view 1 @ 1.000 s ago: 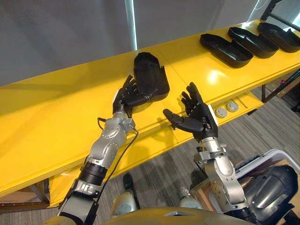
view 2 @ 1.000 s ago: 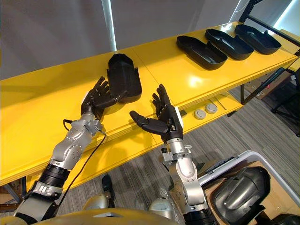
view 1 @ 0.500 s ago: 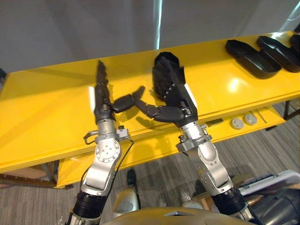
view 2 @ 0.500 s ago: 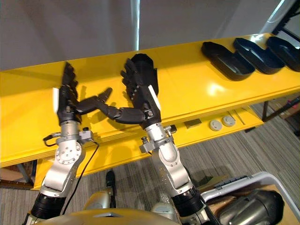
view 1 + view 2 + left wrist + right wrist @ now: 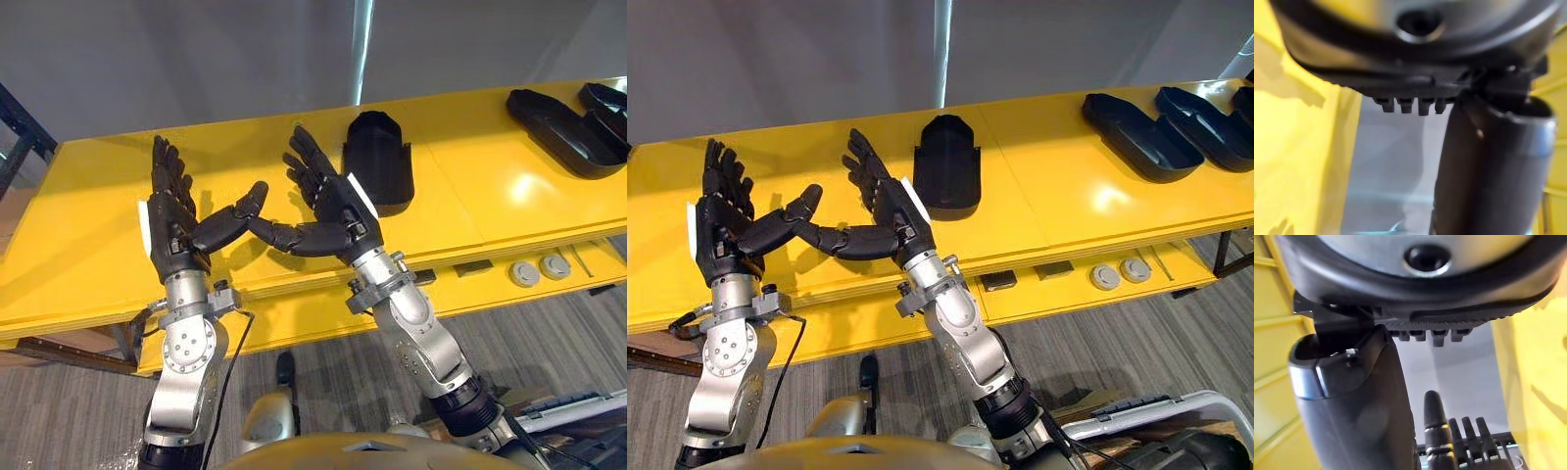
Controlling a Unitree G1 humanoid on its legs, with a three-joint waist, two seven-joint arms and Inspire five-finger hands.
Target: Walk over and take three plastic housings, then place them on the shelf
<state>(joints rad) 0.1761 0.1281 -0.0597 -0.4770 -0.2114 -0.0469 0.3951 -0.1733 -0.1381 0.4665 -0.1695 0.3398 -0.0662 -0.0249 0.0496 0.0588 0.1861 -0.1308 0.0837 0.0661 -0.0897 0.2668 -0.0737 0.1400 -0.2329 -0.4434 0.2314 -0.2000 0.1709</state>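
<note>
Black housing [image 5: 380, 168] rests on shelf [image 5: 470, 191]; left hand [image 5: 176, 231] and right hand [image 5: 333, 204], apparently withdrawn, spread empty.

Yellow shelf [image 5: 1058, 196], one black housing [image 5: 945, 166], more housings [image 5: 1141, 142] further right

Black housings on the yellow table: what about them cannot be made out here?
- Farthest housing: cut off by the right edge, right eye view.
- Nearest housing: lower corner behind the right hand, left eye view.
- Its surface detail: too dark to tell, both eye views.
</note>
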